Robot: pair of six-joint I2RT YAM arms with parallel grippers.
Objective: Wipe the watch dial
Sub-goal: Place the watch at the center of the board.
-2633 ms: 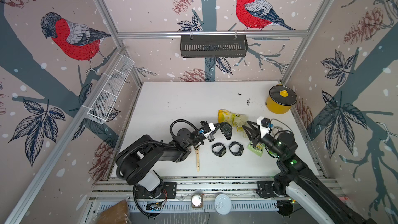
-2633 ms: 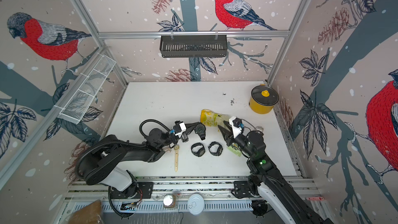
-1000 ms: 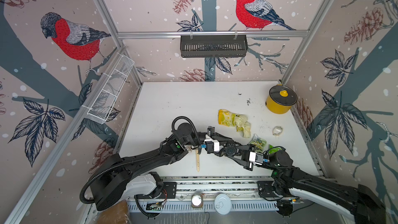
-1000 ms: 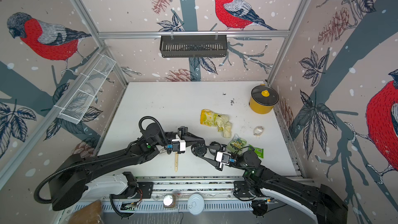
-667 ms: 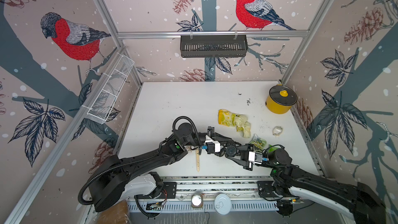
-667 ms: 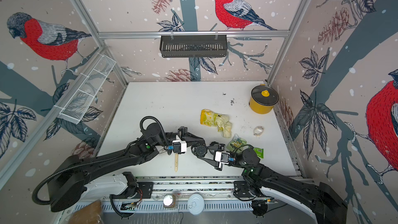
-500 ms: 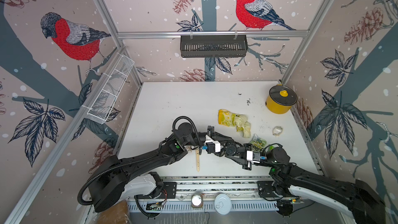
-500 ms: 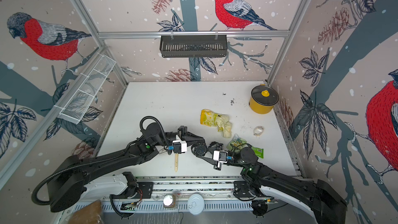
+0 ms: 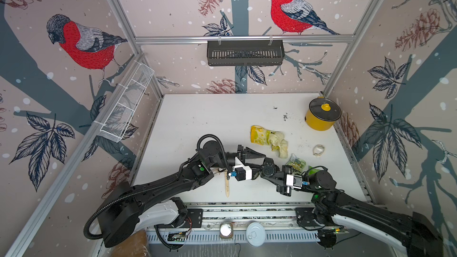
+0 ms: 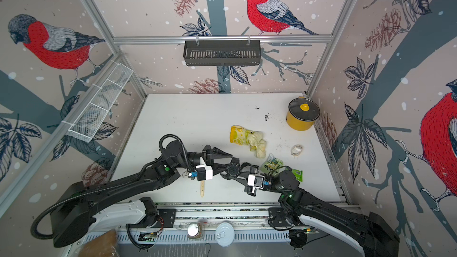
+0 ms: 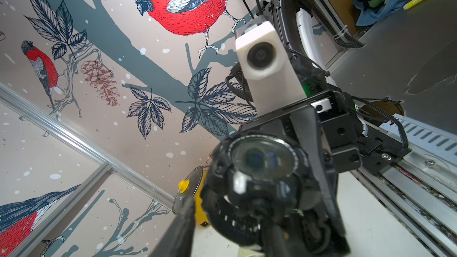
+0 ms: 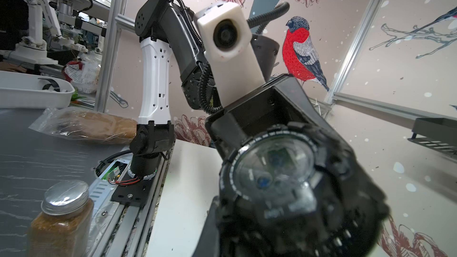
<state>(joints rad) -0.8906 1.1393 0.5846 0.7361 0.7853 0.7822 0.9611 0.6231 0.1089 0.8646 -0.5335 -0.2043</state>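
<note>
A black wristwatch (image 9: 269, 169) (image 10: 233, 169) hangs above the front of the white table (image 9: 197, 124), between my two grippers. Its round glass dial (image 11: 263, 159) (image 12: 272, 166) faces both wrist cameras. My right gripper (image 9: 276, 176) (image 10: 241, 173) (image 12: 247, 233) is shut on the watch's strap. One of its fingers (image 12: 210, 228) presses against the band. My left gripper (image 9: 262, 163) (image 10: 228, 163) (image 11: 230, 231) stands open around the watch from the other side. One of its fingers (image 11: 180, 231) is clear of the case, with a gap showing. A crumpled yellow cloth (image 9: 268, 138) (image 10: 248, 138) lies behind the grippers.
A green snack packet (image 9: 296, 164) lies by the right wrist. A wristwatch with a beige strap lies under the left arm. A yellow pot with a glass lid (image 9: 321, 117) stands at the back right. A small pale ring (image 9: 318, 150) lies near the right wall.
My right gripper edged in toward the left one and closed on the watch. My left gripper's jaws, shut on the watch before, have come apart. Both arms also moved and turned.
</note>
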